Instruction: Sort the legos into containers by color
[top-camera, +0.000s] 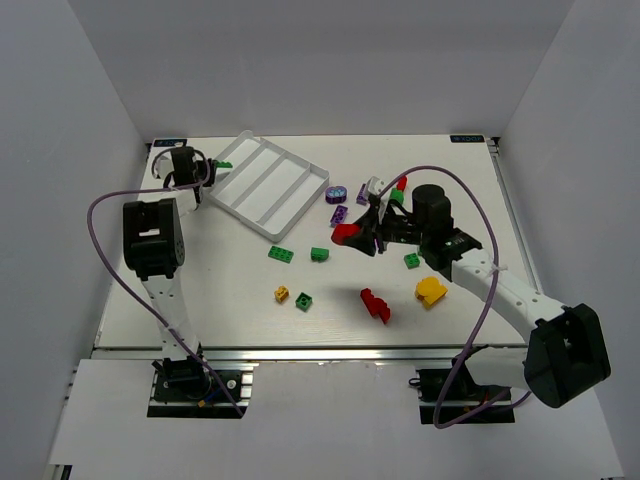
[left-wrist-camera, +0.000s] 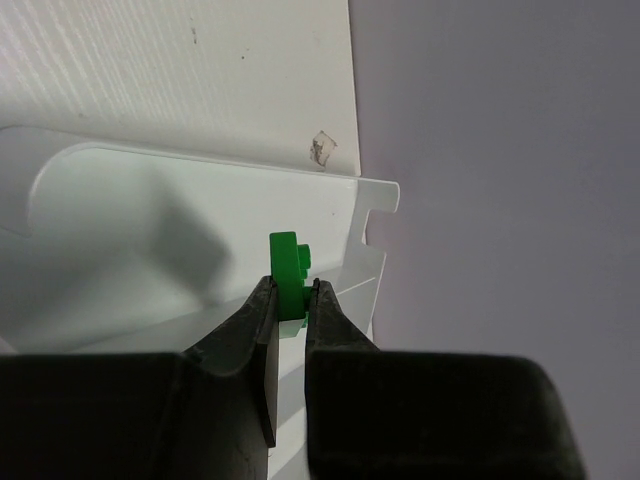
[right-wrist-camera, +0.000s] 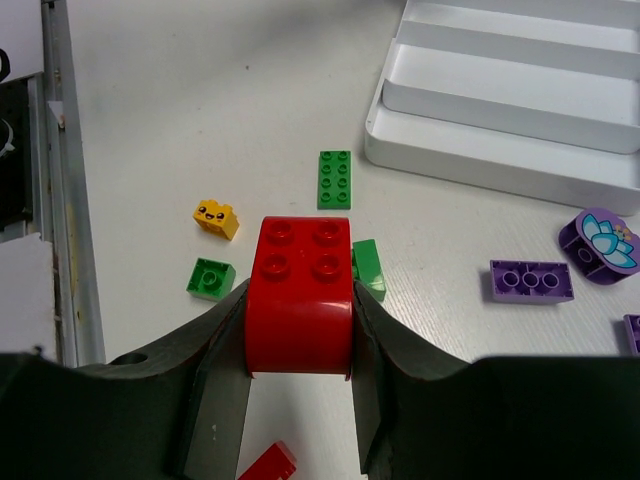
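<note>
In the upper left of the overhead view, the left gripper (top-camera: 190, 168) hangs over the left end of the white tray (top-camera: 268, 185). Its wrist camera shows the jaws pinched tight on a small green brick (left-wrist-camera: 290, 265), held just above a compartment floor near the tray's outer wall. At centre right, the right gripper (top-camera: 365, 235) has its jaws clamped on the sides of a red brick (right-wrist-camera: 300, 255) with a rounded front, lifted off the table and well apart from the tray.

The sorting looks barely begun. No brick shows in any compartment from above, and the rest of the legos (top-camera: 320, 254) lie scattered across the middle and right of the frame: green, yellow, red and purple ones, including a round purple piece (top-camera: 336, 192) just beside the tray's right corner. Both held bricks are not yet released, so nearly all the work remains.

The table (top-camera: 200, 300) is flat, white and matte, with a metal rail (top-camera: 300, 348) along its lower edge. Plain pale walls (top-camera: 70, 150) close it in on three sides, and purple cables (top-camera: 100, 240) loop off both arms.
</note>
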